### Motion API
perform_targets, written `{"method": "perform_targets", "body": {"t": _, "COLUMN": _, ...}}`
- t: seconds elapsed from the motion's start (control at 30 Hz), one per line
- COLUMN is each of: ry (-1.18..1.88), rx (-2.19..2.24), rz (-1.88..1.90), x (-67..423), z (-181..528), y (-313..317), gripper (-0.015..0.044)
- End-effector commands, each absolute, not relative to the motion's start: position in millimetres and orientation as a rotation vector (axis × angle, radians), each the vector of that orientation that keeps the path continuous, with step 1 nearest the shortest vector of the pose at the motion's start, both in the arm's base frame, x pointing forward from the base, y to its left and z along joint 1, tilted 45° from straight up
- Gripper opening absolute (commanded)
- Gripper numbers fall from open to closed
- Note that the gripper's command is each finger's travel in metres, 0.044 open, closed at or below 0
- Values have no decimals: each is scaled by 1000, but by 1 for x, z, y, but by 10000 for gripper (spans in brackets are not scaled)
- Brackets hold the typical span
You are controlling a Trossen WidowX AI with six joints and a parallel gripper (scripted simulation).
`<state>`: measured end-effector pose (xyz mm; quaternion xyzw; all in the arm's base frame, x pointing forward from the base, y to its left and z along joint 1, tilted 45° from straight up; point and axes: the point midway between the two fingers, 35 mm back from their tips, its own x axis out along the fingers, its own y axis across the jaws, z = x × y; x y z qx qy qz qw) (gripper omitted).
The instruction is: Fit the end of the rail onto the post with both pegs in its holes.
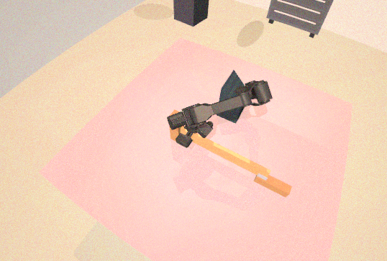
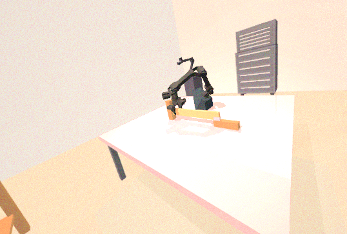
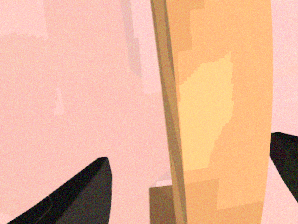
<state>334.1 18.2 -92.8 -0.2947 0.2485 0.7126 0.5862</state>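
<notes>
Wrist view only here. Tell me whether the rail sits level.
Observer: In the exterior view the rail looks level above the table, as far as I can judge.
Operator: Report the far end.
Observer: From the top, it rests in the bracket on the footboard block.
Operator: Check the post end.
Observer: The exterior view shows the rail reaching the post. The open end effector straddles the rail beside the joint, so the pegs cannot be seen.
</notes>
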Motion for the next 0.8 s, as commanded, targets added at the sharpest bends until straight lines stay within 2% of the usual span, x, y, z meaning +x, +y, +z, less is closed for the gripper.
{"method": "perform_targets", "body": {"t": 0.0, "ry": 579, "rx": -688, "rz": 1660, "x": 334, "z": -93, "y": 18, "gripper": 440}}
{"method": "perform_targets", "body": {"t": 0.2, "ry": 579, "rx": -688, "rz": 1660, "x": 334, "z": -90, "y": 18, "gripper": 440}}
{"method": "perform_targets", "body": {"t": 0.37, "ry": 579, "rx": -691, "rz": 1650, "x": 334, "z": -50, "y": 19, "gripper": 440}}
{"method": "perform_targets", "body": {"t": 0.77, "ry": 579, "rx": -691, "rz": 1650, "x": 334, "z": -50, "y": 19, "gripper": 440}}
